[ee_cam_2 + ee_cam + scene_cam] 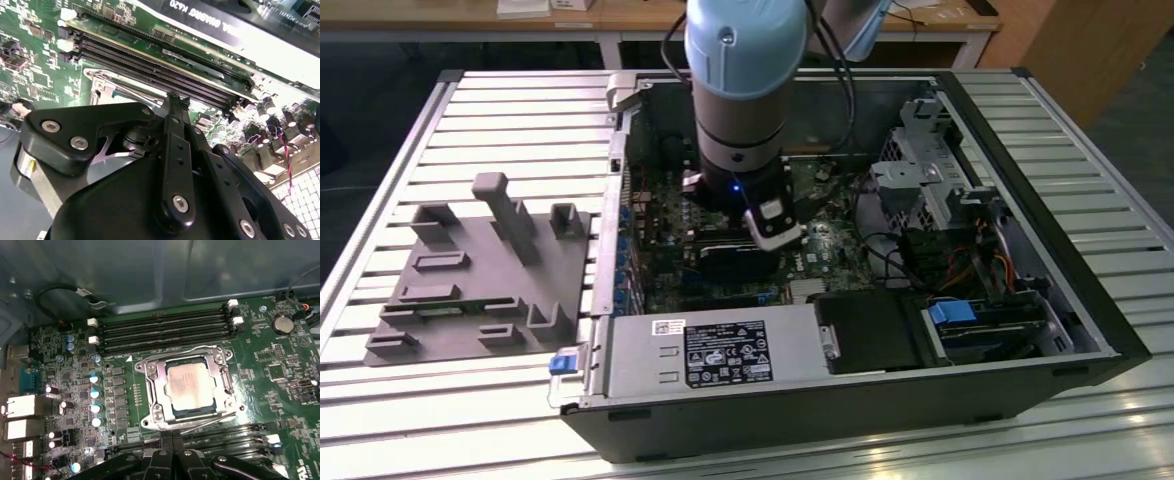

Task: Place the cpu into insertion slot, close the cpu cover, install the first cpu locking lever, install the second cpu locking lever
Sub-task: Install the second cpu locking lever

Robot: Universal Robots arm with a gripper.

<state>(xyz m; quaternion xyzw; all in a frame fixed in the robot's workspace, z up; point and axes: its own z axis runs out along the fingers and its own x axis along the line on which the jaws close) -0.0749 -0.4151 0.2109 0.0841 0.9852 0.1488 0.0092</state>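
1 arm [744, 100] reaches down at a slight tilt into the open computer case [1014, 330] in the exterior view, its wrist low over the green motherboard [821, 245]. A grey fixture tray [480, 270] lies outside the case, toward the exterior view's left of it, on the slatted table [400, 130]. The power supply [707, 355] sits along the case's near wall.

In the second wrist view, the gripper [176, 100] fills the foreground, its 2 black fingers [172, 150] pressed together to a single narrow tip with nothing between them. That tip sits just at the edge of the silver socket frame, beside the long black memory slots [160, 75]; a closed tip suits pushing a thin lever or plate better than grasping.

In the first wrist view, the cpu [190, 387] already lies flat in the insertion slot [207, 411], its dull metal top showing through the square cut-out. The cpu cover [156, 390] appears folded down around the chip, framing it on all sides. A thin lever wire [210, 422] runs along the socket edge nearest the gripper [172, 437], whose closed tip is just beside that edge. Whether either lever is latched I cannot tell. More memory slots [165, 330] lie on the far side of the socket from the gripper.
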